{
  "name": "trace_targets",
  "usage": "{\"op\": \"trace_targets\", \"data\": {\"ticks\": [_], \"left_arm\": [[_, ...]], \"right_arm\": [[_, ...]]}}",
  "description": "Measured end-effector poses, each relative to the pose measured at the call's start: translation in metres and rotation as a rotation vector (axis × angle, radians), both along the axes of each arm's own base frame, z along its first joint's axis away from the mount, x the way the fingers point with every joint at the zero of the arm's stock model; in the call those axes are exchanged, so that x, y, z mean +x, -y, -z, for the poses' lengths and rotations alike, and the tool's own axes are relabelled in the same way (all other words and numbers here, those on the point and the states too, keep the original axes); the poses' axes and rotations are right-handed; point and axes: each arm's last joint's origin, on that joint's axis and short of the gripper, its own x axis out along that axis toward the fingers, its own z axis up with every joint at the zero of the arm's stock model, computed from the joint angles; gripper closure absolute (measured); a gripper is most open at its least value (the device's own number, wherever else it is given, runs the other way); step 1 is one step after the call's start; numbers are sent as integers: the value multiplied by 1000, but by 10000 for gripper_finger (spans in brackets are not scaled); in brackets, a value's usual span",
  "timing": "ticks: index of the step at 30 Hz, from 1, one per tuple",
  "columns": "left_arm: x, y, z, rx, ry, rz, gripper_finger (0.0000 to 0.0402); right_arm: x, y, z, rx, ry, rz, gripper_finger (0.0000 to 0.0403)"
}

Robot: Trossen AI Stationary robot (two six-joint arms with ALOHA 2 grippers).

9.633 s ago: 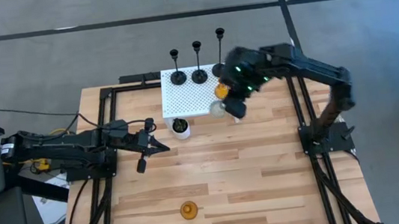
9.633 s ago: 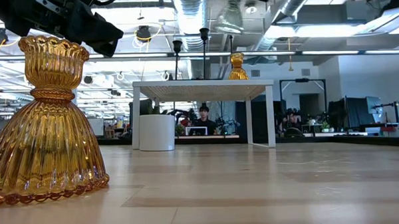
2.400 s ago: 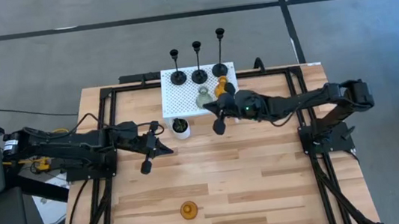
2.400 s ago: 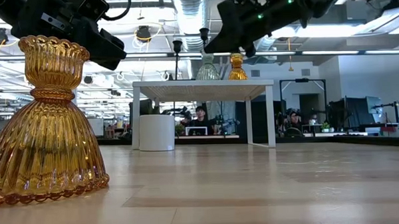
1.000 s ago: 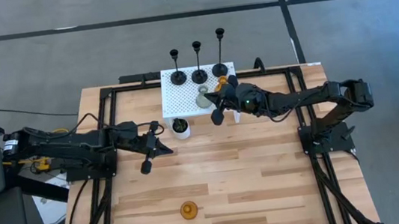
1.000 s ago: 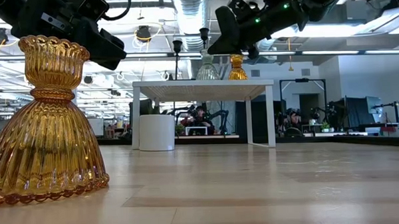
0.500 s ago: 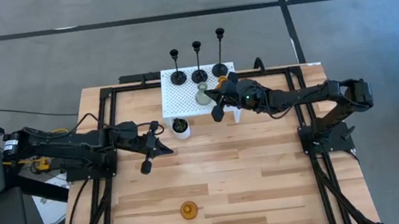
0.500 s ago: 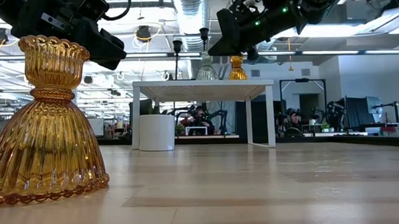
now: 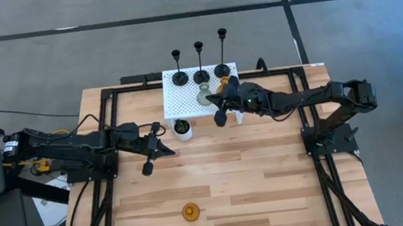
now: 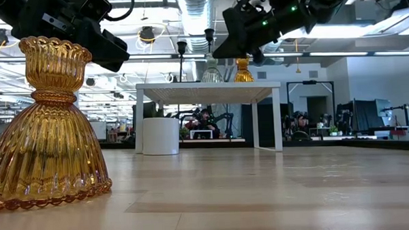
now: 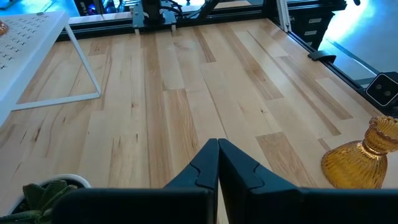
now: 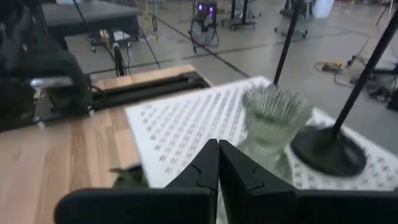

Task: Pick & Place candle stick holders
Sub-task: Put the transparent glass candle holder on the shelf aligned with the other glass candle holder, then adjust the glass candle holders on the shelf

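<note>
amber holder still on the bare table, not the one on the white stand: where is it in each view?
High: amber holder at the table's near edge, centre.
Low: fills the left foreground.
Left wrist: at the right edge, past the shut left gripper.
Right wrist: not in it.
Shared landmark: white perforated stand.

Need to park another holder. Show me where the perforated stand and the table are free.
The white perforated stand is bare on its near-left part; its far edge holds three black holders, with the clear holder, an amber holder and the right gripper crowding its right. The table is bare between the plant pot and the lone amber holder.
</note>
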Motion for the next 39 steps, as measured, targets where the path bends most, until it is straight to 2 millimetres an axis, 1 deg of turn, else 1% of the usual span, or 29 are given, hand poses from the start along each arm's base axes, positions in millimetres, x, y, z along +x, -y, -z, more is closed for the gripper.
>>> {"op": "trace_targets", "data": {"ticks": [3, 6, 8, 12, 23, 29, 36, 39], "left_arm": [[0, 0, 0, 0, 0, 0, 394], [0, 0, 0, 0, 0, 0, 394], [0, 0, 0, 0, 0, 0, 394], [0, 0, 0, 0, 0, 0, 394], [0, 0, 0, 0, 0, 0, 394], [0, 0, 0, 0, 0, 0, 394], [0, 0, 0, 0, 0, 0, 394], [0, 0, 0, 0, 0, 0, 394]], "right_arm": [[-1, -2, 3, 21, -26, 57, 403], [-2, -3, 3, -6, -32, 147, 403], [-2, -3, 2, -19, -24, 172, 403], [-2, -2, 1, -22, -13, 172, 403], [-4, 10, -1, -33, 10, 200, 403], [-3, 13, -5, -25, 48, 105, 403], [-3, 15, -4, -20, 36, 117, 403], [-3, 12, -1, 8, 12, 106, 403]]}}
